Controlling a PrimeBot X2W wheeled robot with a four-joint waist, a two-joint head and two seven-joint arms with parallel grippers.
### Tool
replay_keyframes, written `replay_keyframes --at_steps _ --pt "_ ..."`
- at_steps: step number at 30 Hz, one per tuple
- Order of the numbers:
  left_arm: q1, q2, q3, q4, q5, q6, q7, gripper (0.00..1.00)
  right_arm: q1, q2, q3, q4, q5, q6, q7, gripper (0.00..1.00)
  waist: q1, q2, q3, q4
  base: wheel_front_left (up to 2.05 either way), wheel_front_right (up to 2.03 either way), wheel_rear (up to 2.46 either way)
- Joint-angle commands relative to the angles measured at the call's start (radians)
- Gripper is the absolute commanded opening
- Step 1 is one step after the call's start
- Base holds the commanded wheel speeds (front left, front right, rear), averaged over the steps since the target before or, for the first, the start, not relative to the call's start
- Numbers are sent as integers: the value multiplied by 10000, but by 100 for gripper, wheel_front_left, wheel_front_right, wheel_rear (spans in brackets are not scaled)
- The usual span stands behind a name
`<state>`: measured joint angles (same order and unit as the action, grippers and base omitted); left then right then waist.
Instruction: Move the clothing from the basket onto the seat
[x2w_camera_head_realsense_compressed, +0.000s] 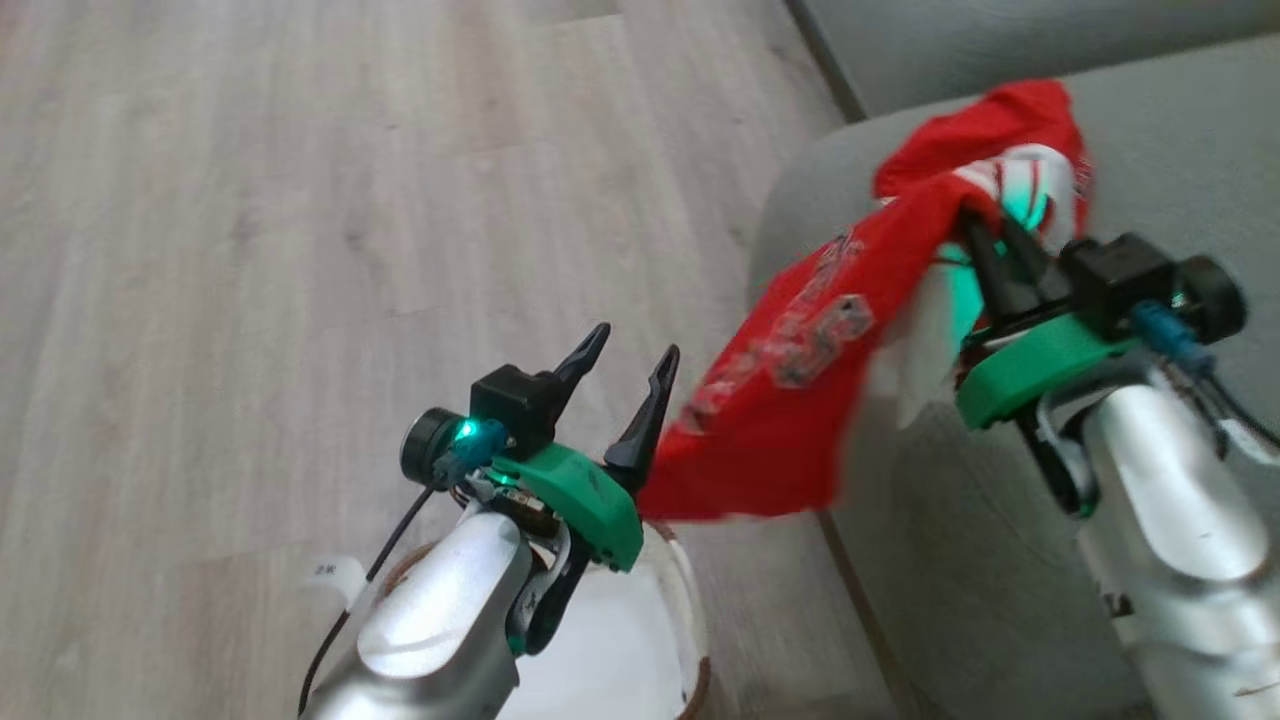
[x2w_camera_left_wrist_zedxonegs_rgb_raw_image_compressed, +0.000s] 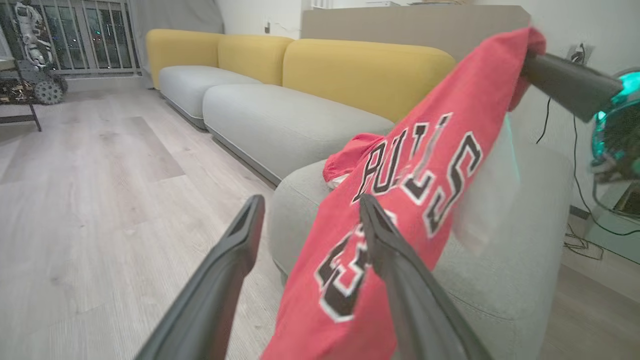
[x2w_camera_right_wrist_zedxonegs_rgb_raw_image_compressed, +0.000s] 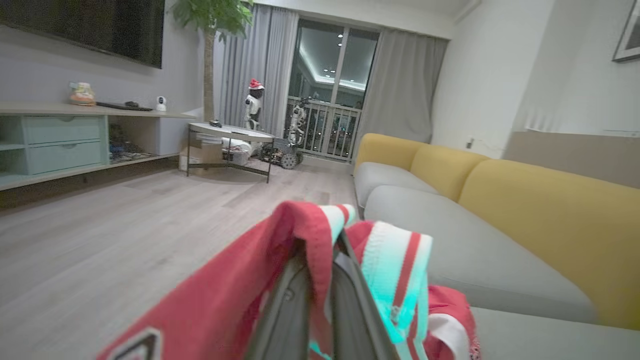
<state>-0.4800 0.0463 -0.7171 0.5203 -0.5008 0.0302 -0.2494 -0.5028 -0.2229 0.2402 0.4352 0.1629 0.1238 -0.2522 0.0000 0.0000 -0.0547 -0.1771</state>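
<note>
Here the right pincer (x2w_camera_head_realsense_compressed: 985, 235) is clamped on the red jersey (x2w_camera_head_realsense_compressed: 790, 400), which hangs toward 7 o'clock past the edge of the seat (x2w_camera_head_realsense_compressed: 1180, 150). Another red garment (x2w_camera_head_realsense_compressed: 1020, 110) lies there at 12 o'clock. The left pincer (x2w_camera_head_realsense_compressed: 632, 355), fingers apart, stands empty above the basket (x2w_camera_head_realsense_compressed: 693, 600).

We found the brown-rimmed white plastic basket (x2w_camera_head_realsense_compressed: 692, 612) cut off nearest us, partly behind the silver left forearm (x2w_camera_head_realsense_compressed: 440, 625); the thin red jersey (x2w_camera_head_realsense_compressed: 780, 420) was blurred.
</note>
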Motion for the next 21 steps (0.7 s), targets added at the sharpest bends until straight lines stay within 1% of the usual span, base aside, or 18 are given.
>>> replay_keyframes --at_steps 1,9,13,17,21 --pt "-336 65 422 -353 85 -8 -123 100 -561 -78 14 -448 -54 69 -95 0 0 0 126 -520 0 0 0" --pt "-64 43 352 -645 220 -65 -123 100 -801 -643 -231 -1044 -114 69 0 0 0 0 389 -1915 0 0 0" --pt "-66 42 241 -793 210 -17 -124 100 -960 -911 -209 -1324 -91 69 191 0 0 0 529 -2419 0 0 0" --pt "-83 41 107 -909 182 26 -124 100 -1146 -1088 -85 -1521 34 69 359 0 0 0 639 -2660 0 0 0" --pt "-94 41 -33 -997 142 54 -124 100 -1361 -1260 220 -1494 158 69 534 0 0 0 720 -2615 0 0 0"
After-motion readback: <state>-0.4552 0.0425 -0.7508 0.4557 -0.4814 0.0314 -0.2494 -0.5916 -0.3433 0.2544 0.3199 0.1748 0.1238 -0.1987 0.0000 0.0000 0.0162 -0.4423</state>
